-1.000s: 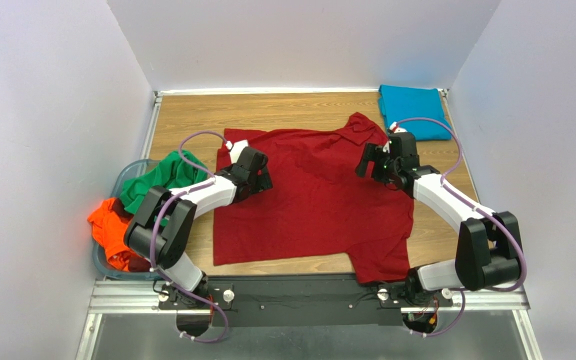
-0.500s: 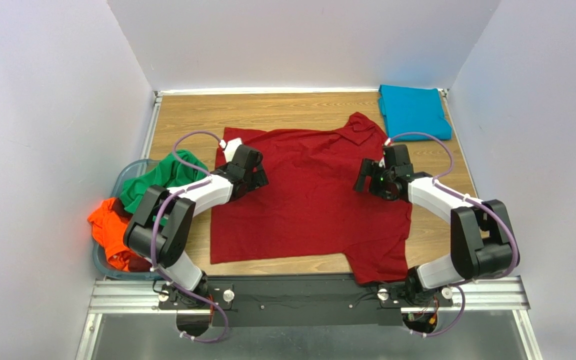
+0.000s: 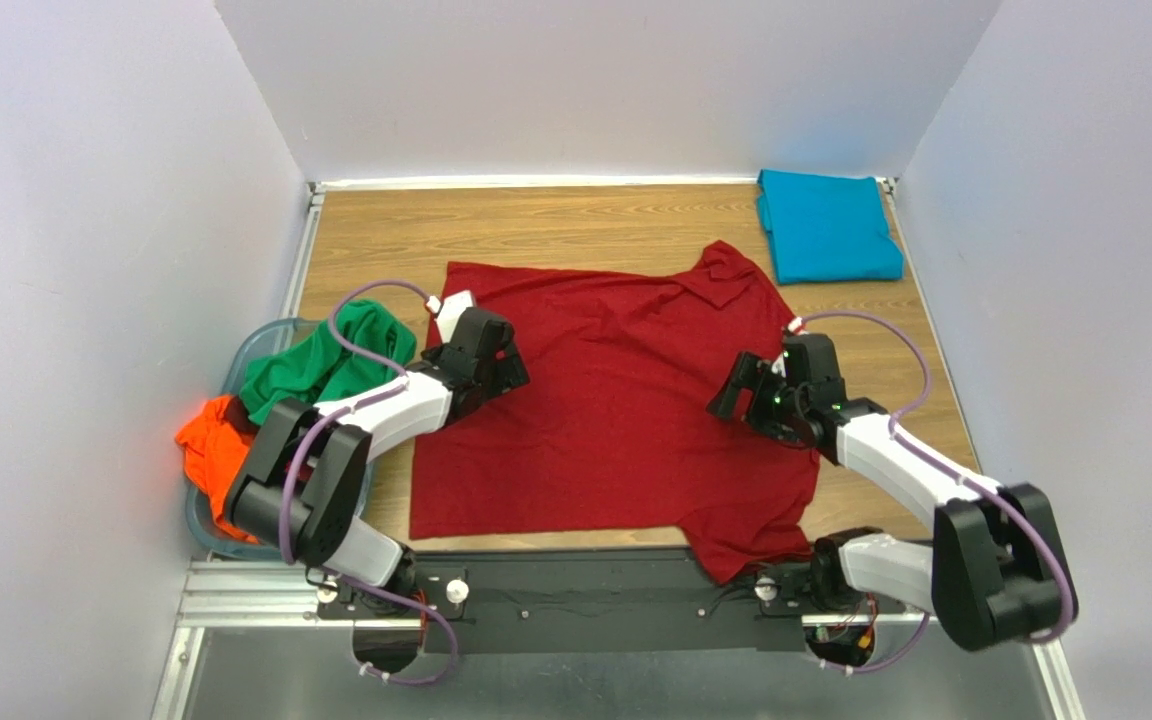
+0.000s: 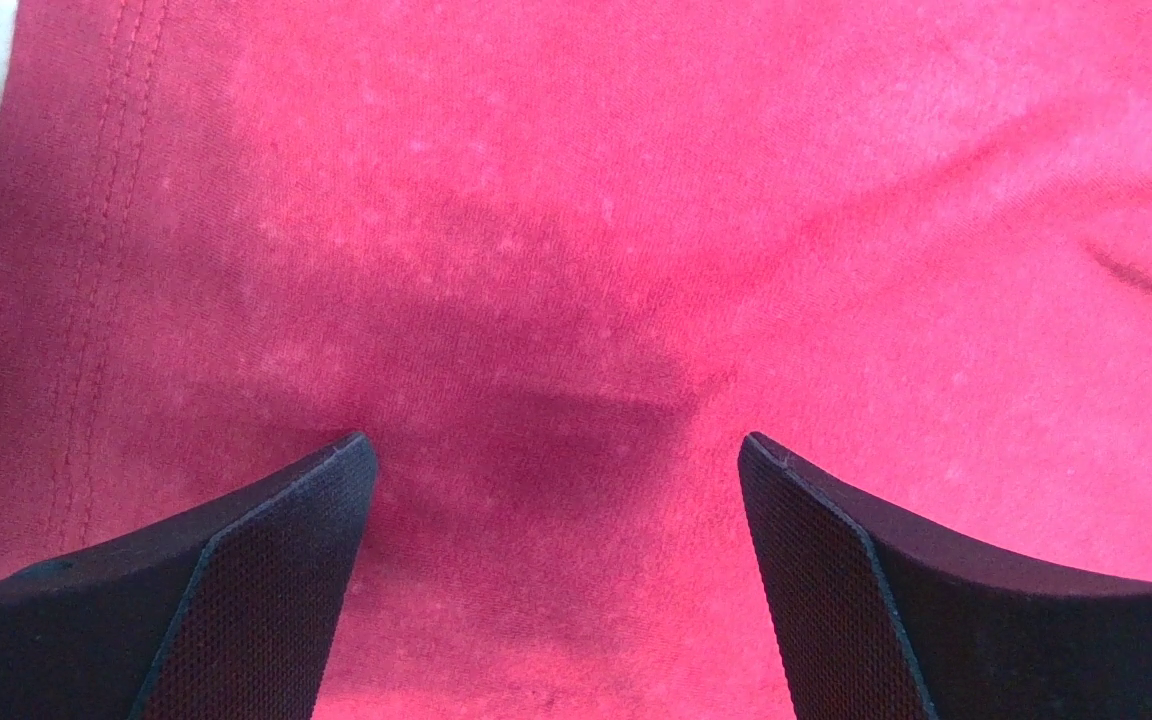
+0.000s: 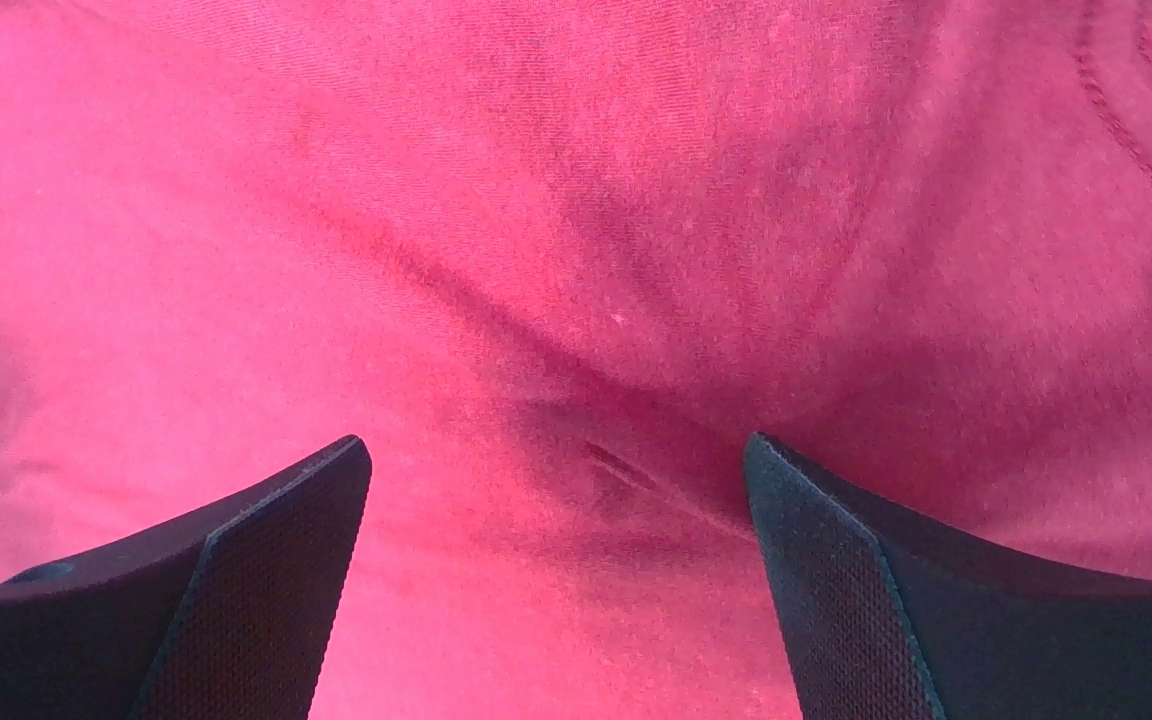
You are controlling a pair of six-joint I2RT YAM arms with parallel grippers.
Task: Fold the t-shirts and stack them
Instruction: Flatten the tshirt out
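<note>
The dark red t-shirt (image 3: 620,420) lies spread flat on the wooden table, with its near right corner over the front edge. My left gripper (image 3: 503,369) is open, low over the shirt's left part, and empty. My right gripper (image 3: 729,396) is open, low over the shirt's right part, and empty. In the left wrist view the open gripper (image 4: 554,443) hovers just above red cloth (image 4: 612,225) near a stitched hem. In the right wrist view the open gripper (image 5: 557,443) hovers above slightly creased red cloth (image 5: 537,195). The teal-blue t-shirt (image 3: 827,225) lies folded at the far right corner.
A clear bin (image 3: 201,519) at the left edge holds the crumpled green t-shirt (image 3: 319,357) and orange t-shirt (image 3: 219,450). White walls close in the table on the left, far and right sides. A metal rail (image 3: 612,597) runs along the front.
Both grippers have moved toward the near edge, still open. The red shirt has slid with them toward the front, and its near right corner now reaches over the edge.
</note>
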